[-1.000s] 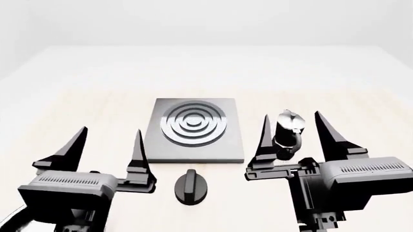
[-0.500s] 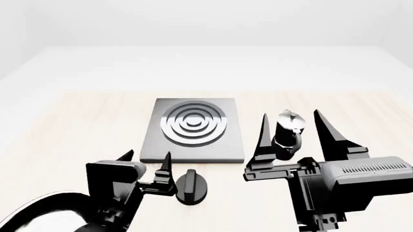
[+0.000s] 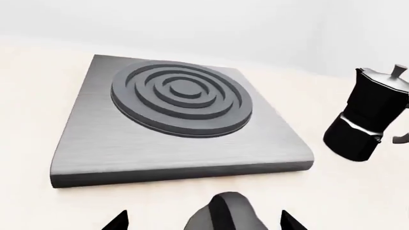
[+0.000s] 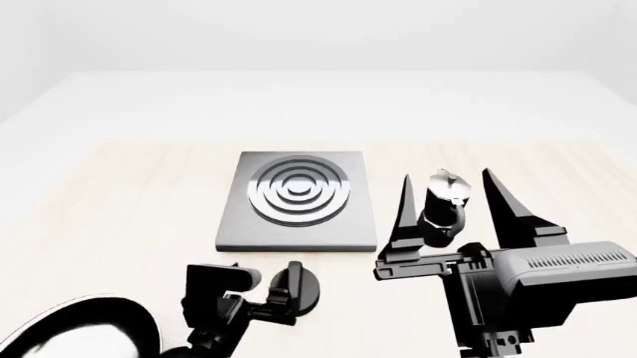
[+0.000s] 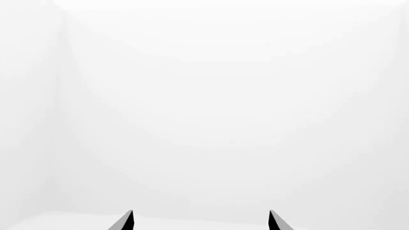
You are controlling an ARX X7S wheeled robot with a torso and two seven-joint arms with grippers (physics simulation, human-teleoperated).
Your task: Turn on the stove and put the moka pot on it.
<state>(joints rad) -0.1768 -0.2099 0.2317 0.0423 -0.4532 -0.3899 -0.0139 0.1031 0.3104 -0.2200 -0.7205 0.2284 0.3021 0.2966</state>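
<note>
The stove [image 4: 297, 200] is a flat dark-grey slab with a ring burner in the middle of the table; it also shows in the left wrist view [image 3: 179, 115]. Its round black knob [image 4: 301, 287] sits apart, in front of the slab. My left gripper [image 4: 274, 289] is low at the knob, open, with the knob [image 3: 223, 216] just ahead of its fingertips [image 3: 118, 221]. The moka pot [image 4: 445, 205] stands upright to the right of the stove, also seen in the left wrist view [image 3: 367, 122]. My right gripper [image 4: 447, 177] is open, raised in front of the pot, its fingers either side of it in view.
The light wooden table [image 4: 130, 194] stretches round the stove, with white walls behind. A rounded black shape [image 4: 89, 328] at the bottom left looks like part of my left arm. The right wrist view shows only a white wall and my right gripper [image 5: 200, 219].
My left gripper has moved right and down, from beside the stove's front left corner towards the knob, and is now just short of it. The right arm and the moka pot have not moved.
</note>
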